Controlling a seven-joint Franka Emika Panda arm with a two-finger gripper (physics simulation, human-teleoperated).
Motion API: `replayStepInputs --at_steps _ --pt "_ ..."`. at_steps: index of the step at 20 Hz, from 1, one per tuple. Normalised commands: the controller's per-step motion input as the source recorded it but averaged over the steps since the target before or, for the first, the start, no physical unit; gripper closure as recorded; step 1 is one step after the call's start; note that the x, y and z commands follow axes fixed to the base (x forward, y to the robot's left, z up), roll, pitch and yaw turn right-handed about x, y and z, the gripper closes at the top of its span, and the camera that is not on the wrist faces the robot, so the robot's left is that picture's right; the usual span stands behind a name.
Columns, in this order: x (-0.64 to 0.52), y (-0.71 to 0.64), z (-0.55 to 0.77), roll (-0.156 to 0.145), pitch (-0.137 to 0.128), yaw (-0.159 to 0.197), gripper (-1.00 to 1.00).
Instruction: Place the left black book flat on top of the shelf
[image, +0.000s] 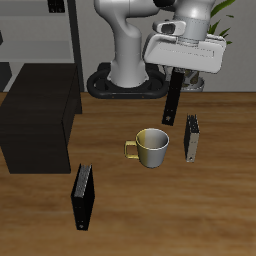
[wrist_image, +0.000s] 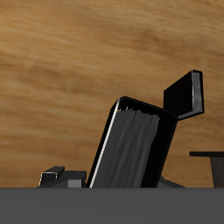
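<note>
1. Left black book (image: 173, 98), a slim all-black hardcover, hangs in the air under the white-bodied gripper (image: 178, 72), clear of the wooden surface (image: 150, 215) and above the spot behind the yellowish mug (image: 153, 147).
2. It hangs nearly upright, long side vertical, gripped at its upper end; that suits lifting it off the surface, but I judge it must be turned flat before it can lie on the shelf.
3. The wrist view shows the same book (wrist_image: 131, 149) close up, dark cover and grey page edges leaning between the fingers, which are clamped on it.
4. The low matte-black box-like shelf (image: 38, 115) sits well apart from the carried book, across the surface; its flat top looks bare, so the carry is at most half done.
5. A second black book (image: 84, 195) stands near the surface's front edge, and a smaller dark book with a pale spine (image: 191, 137) stands just beside the mug; the wrist view also catches one standing book (wrist_image: 185, 94), probably the second black one.
6. The fingertips themselves are hidden by the gripper body in the exterior view, and the shelf is cut off at the frame's edge.
</note>
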Motion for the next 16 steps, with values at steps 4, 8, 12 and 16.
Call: replayStepInputs --at_steps 4,8,12,16 --pt "-0.10 -0.47 0.20 -0.093 -0.001 0.041 1.00" --pt "-0.04 -0.54 0.10 -0.127 0.023 0.036 1.00" --pt "-0.10 -0.50 0.13 -0.101 0.013 0.012 1.00" --pt "-0.15 -0.55 0.16 -0.128 0.000 -0.019 1.00"
